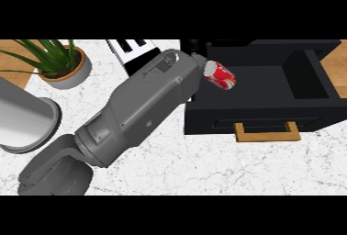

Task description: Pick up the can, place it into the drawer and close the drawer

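A red can [220, 75] with white markings hangs tilted over the left part of the open black drawer [308, 117]. My left forearm crosses the view from the lower left up to the can. Its black hand [195, 47] is mostly hidden behind the wrist and sits right against the can, holding it. The drawer is pulled out toward me and has a wooden handle [267, 133] on its front. Its inside shows dark, and nothing else lies in it. My right hand is out of the picture.
A potted green plant [61, 64] stands at the back left. A shiny metal container [24, 119] is at the left edge. A white, black-striped object [132, 48] lies behind the forearm. The white marble counter [224, 165] spreads out in front of the drawer.
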